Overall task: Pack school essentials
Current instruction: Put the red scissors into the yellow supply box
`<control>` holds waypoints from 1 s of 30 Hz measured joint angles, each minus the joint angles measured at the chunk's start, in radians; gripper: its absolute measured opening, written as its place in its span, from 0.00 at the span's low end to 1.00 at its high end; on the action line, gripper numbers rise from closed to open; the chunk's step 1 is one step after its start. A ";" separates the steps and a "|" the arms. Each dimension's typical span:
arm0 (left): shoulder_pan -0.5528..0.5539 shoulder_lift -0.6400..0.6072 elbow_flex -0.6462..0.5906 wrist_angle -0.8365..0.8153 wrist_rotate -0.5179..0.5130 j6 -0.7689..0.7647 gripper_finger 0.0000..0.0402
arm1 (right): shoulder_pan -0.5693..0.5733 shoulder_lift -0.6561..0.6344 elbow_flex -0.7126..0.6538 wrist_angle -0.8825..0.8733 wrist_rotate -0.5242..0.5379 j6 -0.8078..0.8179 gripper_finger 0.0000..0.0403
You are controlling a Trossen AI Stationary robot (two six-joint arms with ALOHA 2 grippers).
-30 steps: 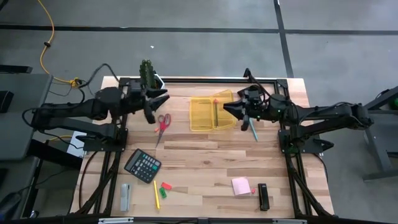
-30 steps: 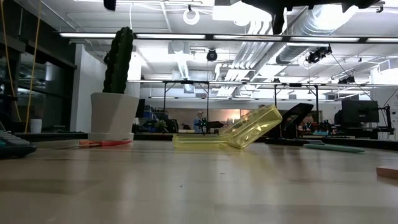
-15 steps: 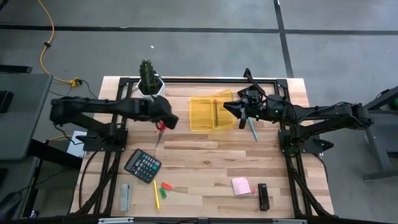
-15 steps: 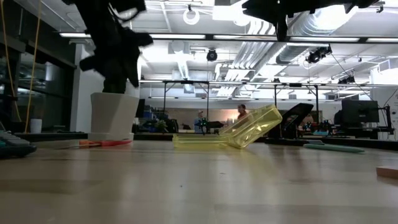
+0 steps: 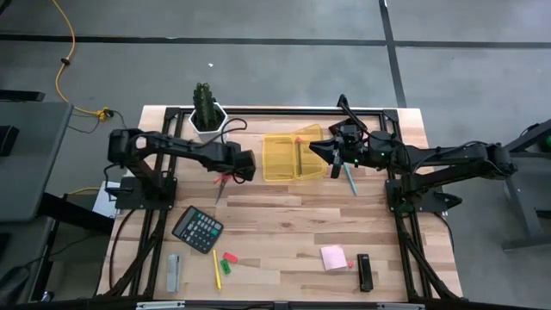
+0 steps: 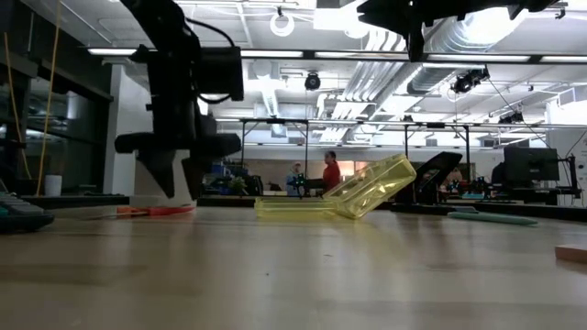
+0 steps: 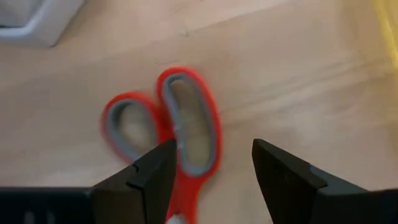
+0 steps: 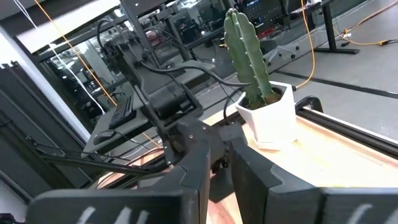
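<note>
Red-handled scissors (image 5: 224, 175) flat on tabletop (image 5: 284, 224), left of yellow case (image 5: 294, 158), handles toward cactus pot (image 5: 207, 108). Left gripper (image 7: 211, 165) directly over handles, fingers half open, nothing between them; blades cut off in left wrist view, mostly covered by arm in high view. In low view only a thin red sliver (image 6: 156, 210) visible beneath left gripper (image 6: 179, 170); contact with scissors not discernible.

Right gripper (image 5: 334, 162) at right edge of yellow case, fingers nearly closed with narrow gap, per right wrist view (image 8: 217, 168). Teal pen (image 5: 350, 180) slanting out from under it; held or merely lying underneath — cannot tell.

Yellow case open, lid tilted up in low view (image 6: 371, 186); contents not readable.

Near front edge: calculator (image 5: 198, 229), grey bar (image 5: 174, 272), yellow pencil (image 5: 216, 268), green and orange-red pieces (image 5: 228, 260), pink sticky-note pad (image 5: 334, 257), small dark object (image 5: 365, 273) unidentifiable.

Person in red top (image 6: 331, 171) in far room behind.
</note>
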 joint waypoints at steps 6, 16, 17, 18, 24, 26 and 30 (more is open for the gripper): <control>0.019 0.044 0.000 0.086 0.024 -0.004 0.50 | 0.000 0.000 0.000 -0.009 0.000 -0.002 0.13; 0.031 0.099 0.005 0.096 0.027 -0.004 0.42 | 0.000 0.000 0.000 -0.020 0.000 -0.003 0.13; 0.030 0.102 0.005 0.097 0.029 0.000 0.40 | 0.000 0.000 0.000 -0.020 0.000 -0.003 0.13; 0.030 0.107 0.005 0.097 0.031 0.005 0.37 | 0.000 0.000 0.000 -0.020 0.000 -0.002 0.13; 0.028 0.107 0.004 0.103 0.031 0.015 0.14 | 0.000 0.000 0.000 -0.021 0.000 -0.003 0.13; 0.028 0.100 0.004 0.103 0.025 0.015 0.07 | 0.000 0.000 0.000 -0.021 0.000 -0.006 0.13; 0.029 0.084 0.001 0.104 0.024 0.032 0.03 | 0.000 0.000 0.000 -0.021 0.000 -0.009 0.13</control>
